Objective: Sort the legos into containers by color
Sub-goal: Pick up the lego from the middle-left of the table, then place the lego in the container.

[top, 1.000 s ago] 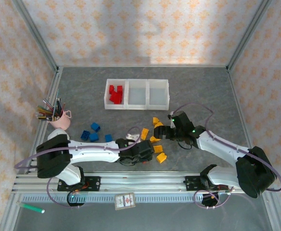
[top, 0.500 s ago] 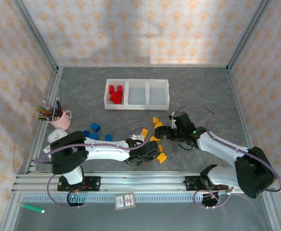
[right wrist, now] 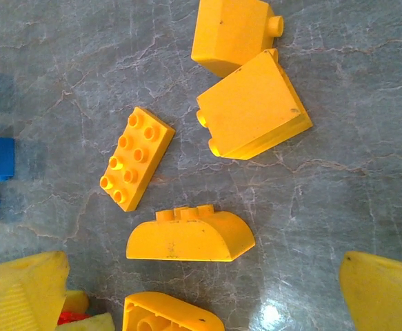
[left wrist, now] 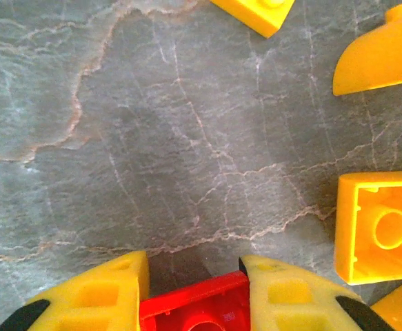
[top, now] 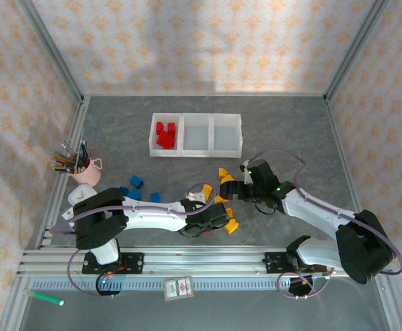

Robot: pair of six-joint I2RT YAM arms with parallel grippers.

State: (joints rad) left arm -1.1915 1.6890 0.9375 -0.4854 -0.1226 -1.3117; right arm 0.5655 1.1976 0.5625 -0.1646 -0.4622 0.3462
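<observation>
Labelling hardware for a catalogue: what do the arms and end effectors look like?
The left arm and right arm have white links, black joints and a thin lilac cable each. A green light glows on the right one. End effector fingers are yellow with black patches.

Bright, even light is thrown from above. A small glare spot is caught on the tabletop inside the right claw, and soft shadow is seen just ahead of the left claw.

The containers stand far centre, some legos in the left bin; loose legos lie nearer, before them; the pen cup stands left.
</observation>
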